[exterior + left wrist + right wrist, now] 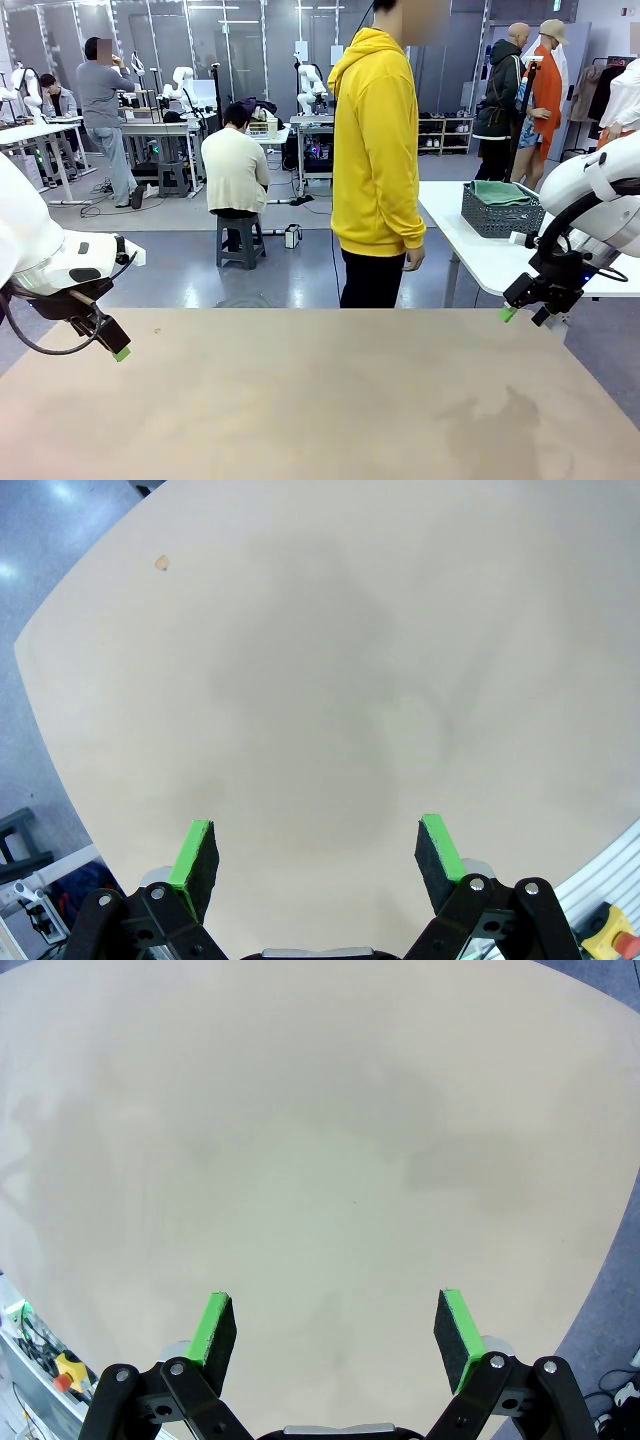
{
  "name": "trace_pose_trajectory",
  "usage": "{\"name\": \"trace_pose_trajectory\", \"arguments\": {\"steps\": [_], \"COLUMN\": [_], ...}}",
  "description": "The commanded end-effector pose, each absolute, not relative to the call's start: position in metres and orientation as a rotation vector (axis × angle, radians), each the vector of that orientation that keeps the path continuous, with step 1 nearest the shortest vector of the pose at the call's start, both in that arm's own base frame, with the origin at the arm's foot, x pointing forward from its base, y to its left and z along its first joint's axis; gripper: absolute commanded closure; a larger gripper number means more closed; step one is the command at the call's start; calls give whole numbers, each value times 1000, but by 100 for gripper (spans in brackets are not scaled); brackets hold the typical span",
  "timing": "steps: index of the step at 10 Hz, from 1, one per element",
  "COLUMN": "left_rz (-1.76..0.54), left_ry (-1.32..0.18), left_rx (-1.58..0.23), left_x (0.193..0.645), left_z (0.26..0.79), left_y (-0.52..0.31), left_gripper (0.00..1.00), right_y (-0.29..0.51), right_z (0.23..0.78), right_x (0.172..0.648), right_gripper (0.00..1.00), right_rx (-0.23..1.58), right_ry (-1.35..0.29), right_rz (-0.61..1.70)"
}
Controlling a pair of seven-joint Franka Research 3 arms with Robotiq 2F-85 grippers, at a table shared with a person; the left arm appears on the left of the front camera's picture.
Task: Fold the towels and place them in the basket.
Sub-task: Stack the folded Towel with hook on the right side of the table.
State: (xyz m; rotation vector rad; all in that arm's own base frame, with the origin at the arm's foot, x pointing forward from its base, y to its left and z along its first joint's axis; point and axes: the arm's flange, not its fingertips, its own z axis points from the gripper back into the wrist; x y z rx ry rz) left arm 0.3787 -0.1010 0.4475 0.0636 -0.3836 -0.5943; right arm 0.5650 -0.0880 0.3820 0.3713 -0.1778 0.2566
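- We count two grippers: the left gripper (118, 350) hangs near the far left edge of the tan table (320, 400), and the right gripper (522, 308) hangs off the table's far right corner.
- From its own wrist camera, the left gripper (318, 852) has its fingers spread wide, one green pad (192, 852) on each side, with nothing between them, just table surface below.
- Same story on the other wrist camera: the right gripper (335, 1328) is spread wide, green pads (452, 1322) well apart, holding nothing.
- One basket (500, 215) in sight, dark grey with lattice sides, and it is not on our table; it sits on a white table (470, 250) beyond, to the right of the person.
- Inside that basket we see one green towel (500, 193), lying folded and rising just above the rim. Whether a second towel lies under it, we cannot tell from here.
- One person in a yellow hoodie (377, 150) stands at the far side of our table, turned sideways, with one hand (412, 260) hanging down at the side.
- The tan table shows faint darker smudges on its surface and one small mark (161, 563) near its corner in the left wrist camera.
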Motion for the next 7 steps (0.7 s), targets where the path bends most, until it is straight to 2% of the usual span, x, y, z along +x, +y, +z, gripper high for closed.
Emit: {"name": "trace_pose_trajectory", "arguments": {"steps": [1, 7], "left_rz": [-591, -591], "left_ry": [-384, -384], "left_rx": [74, 74], "left_x": [378, 378], "left_z": [448, 448], "left_y": [-102, -102], "left_gripper": [0, 0], "right_y": [-90, -90], "right_z": [381, 381], "right_x": [566, 566], "right_gripper": [0, 0], "right_rx": [384, 384], "right_ry": [-182, -182], "right_rz": [269, 269]}}
